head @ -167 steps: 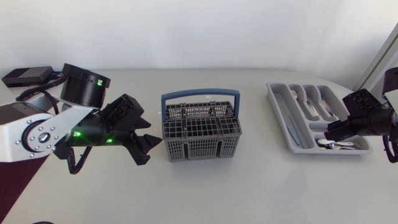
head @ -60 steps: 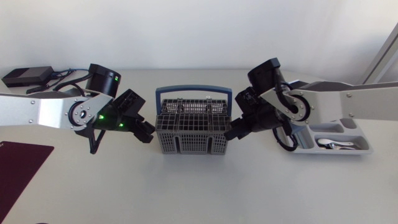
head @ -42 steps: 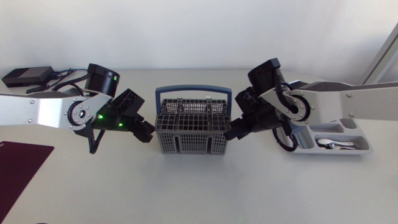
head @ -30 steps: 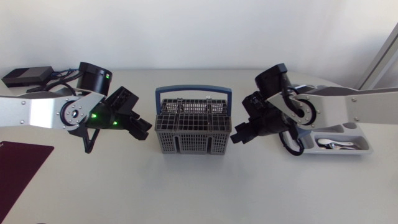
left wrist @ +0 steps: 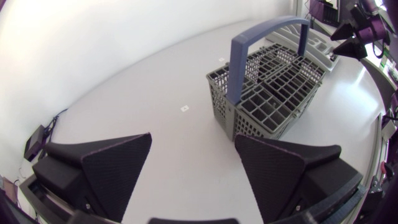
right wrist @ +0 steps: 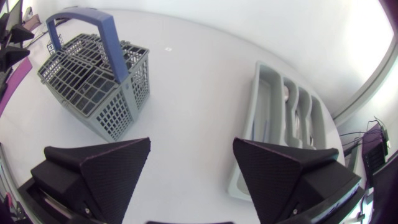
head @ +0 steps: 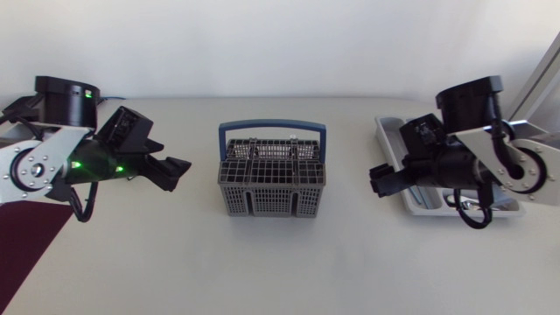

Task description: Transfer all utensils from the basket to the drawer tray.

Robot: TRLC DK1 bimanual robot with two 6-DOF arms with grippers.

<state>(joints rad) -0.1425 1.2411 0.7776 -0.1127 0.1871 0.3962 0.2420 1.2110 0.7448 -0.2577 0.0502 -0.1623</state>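
Overhead, tray (head: 388, 136) half hidden, clearer from right wrist

Bright, even light; faint shadows

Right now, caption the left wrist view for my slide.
Open left gripper held short of the grey basket, its blue handle upright, on the white table.

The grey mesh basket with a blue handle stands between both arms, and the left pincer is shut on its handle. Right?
No. The left pincer is open, apart from the blue-handled grey mesh basket; the left wrist view shows it. The rest holds.
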